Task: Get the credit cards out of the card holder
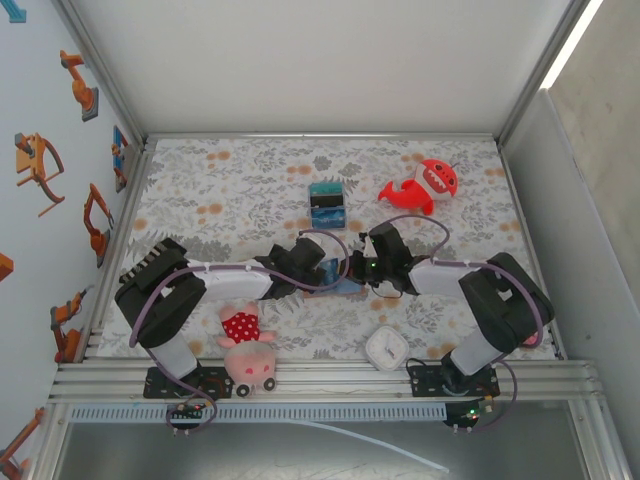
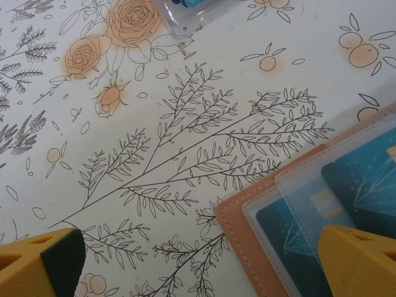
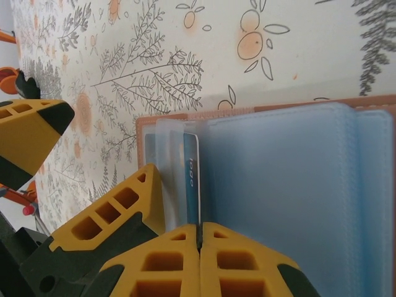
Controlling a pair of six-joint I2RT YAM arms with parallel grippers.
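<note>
card holder lies on the table; box behind it, clock nearer, to its right.

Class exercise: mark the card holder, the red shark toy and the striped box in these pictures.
card holder (image 2: 242, 238): left wrist view, on its tan leather border.
red shark toy (image 1: 415, 193): top external view, on its red body.
striped box (image 1: 327, 204): top external view, on its top face.

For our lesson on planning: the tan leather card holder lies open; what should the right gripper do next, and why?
Probably open, then close again on the teal card in its clear sleeve: the right gripper looks shut on its edge, while the open left gripper straddles the tan leather card holder's rim.
</note>
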